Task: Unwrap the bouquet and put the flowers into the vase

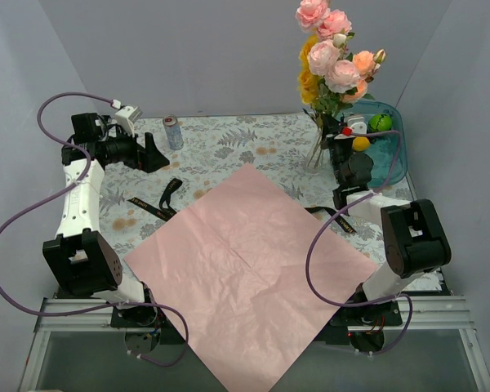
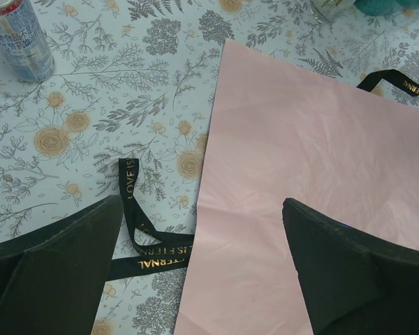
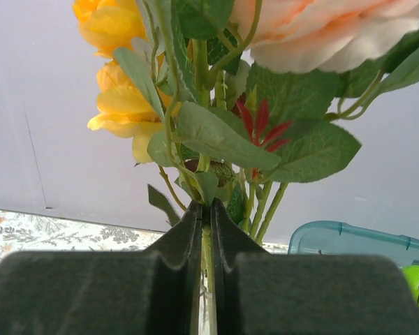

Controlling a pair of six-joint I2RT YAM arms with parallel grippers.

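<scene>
1. While my right gripper (image 3: 206, 209) is pinched tight on a green stem of the flowers (image 1: 331, 61), the bunch stands upright at the far right of the table, blooms high above the vase (image 1: 316, 151).
2. Vase: clear glass, just beside the teal tray (image 1: 396, 159). The stems run down toward it, but my own wrist hides the mouth, so I cannot tell how deep they sit.
3. Judgement: the hold is low on the stems, under the leaves, to keep the heavy heads from tipping while the ends are guided into the narrow glass.
4. My left gripper (image 2: 202, 202) hangs with jaws spread wide, holding nothing, above the floral cloth (image 1: 229, 139) at the left, facing the edge of the paper sheet (image 1: 253, 269).
5. The paper lies flat, pink side up, mid-table. The black ribbon (image 2: 129, 188) lies loose beside it, part tucked under its edge. The wrapping looks finished with.
6. A silver can (image 1: 172, 131) stands far left, well apart from the flowers.
7. Risk, as I judge it: letting go before the stems are seated could let the bunch topple toward the tray.
</scene>
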